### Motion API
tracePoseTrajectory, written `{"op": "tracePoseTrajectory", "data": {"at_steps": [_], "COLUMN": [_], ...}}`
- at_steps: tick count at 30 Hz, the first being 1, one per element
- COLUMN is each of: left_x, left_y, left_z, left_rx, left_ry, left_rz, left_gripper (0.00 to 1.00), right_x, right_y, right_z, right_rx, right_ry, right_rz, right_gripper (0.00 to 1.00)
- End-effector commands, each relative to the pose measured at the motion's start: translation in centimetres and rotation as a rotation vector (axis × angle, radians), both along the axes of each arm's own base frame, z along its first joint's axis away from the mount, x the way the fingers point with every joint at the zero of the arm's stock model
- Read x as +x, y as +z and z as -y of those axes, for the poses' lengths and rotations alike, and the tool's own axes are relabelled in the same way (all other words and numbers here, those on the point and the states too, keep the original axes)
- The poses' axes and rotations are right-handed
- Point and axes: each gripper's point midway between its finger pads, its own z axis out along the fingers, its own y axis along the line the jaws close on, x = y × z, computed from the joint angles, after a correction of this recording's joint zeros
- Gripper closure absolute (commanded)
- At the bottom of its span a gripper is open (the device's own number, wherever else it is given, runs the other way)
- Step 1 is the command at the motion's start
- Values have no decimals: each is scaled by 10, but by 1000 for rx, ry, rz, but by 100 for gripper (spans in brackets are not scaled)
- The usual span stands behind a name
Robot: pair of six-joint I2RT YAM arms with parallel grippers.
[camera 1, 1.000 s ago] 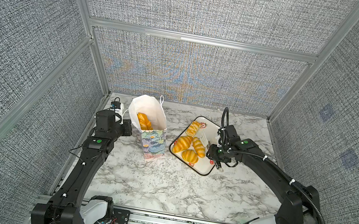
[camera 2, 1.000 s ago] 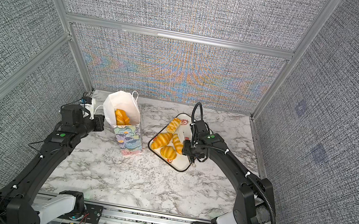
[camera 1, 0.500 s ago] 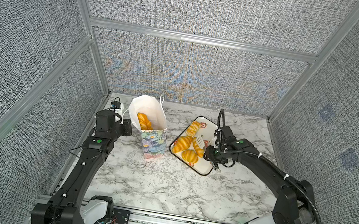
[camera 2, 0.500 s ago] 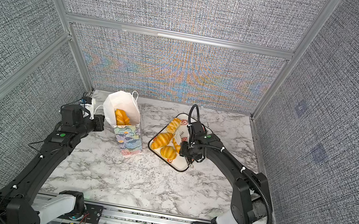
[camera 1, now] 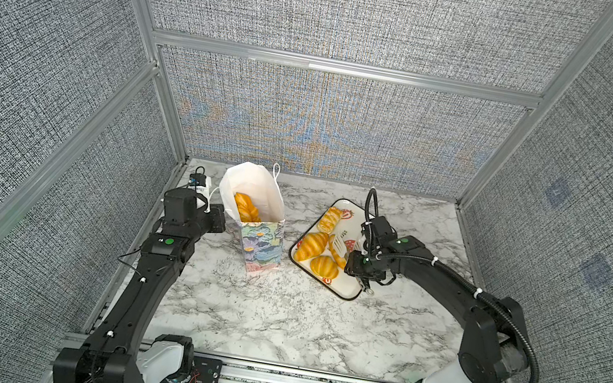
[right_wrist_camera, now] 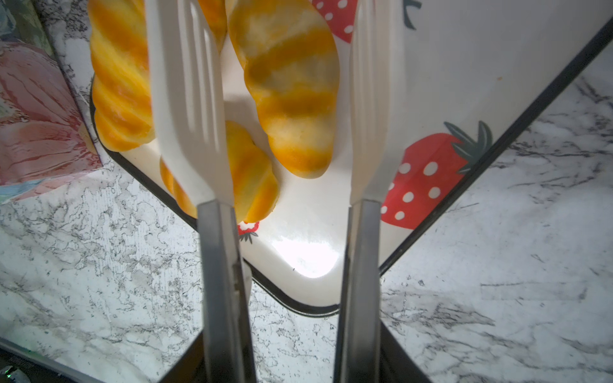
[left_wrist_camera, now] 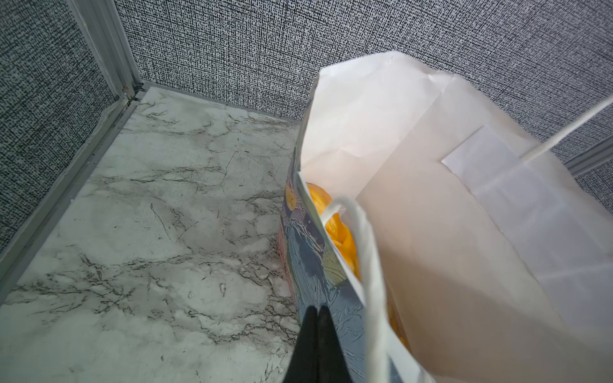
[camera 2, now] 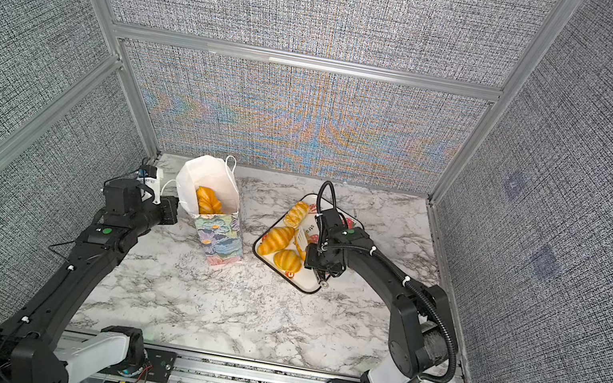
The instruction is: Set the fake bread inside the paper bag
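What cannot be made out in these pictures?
Fake bread in the paper bag: in both top views its walls hide all but the top piece.
What the shut left tool pinches: left wrist view's edge cuts it off.
The tongs' tips: cut off by right wrist view's edge; tiny in top views.

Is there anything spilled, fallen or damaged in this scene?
Nothing stands out. The tall floral paper bag stands open with glossy orange toy bread inside; the other pastries lie on the white strawberry-print tray, none on the marble table.
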Motion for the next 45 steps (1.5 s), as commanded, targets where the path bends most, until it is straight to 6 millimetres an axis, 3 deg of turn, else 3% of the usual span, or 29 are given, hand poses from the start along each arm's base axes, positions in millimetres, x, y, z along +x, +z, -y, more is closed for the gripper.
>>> {"op": "tracePoseTrajectory", "data": {"at_steps": [1, 26, 32, 38, 45], "left_x": [1, 1, 2, 1, 1], "left_y": [3, 3, 3, 4, 4], "left_z": [1, 1, 1, 1, 1], "left_rx": [-2, -4, -6, -5, -5], "left_ry": [-5, -8, -6, -8, -8], "left_rz": [14, 14, 14, 17, 17], "left_gripper": [100, 100, 100, 100, 100], "right_x": [4, 4, 6, 6, 11], "right_y": [1, -15, -14, -9, 7], "right_z": [-1, 1, 3, 3, 8], "right_rx": [-6, -85, -93, -96, -105], "right_ry": [1, 19, 18, 21, 1], "right_rz": [14, -9, -4, 10, 69], "right_gripper": [47, 48, 51, 62, 63]}}
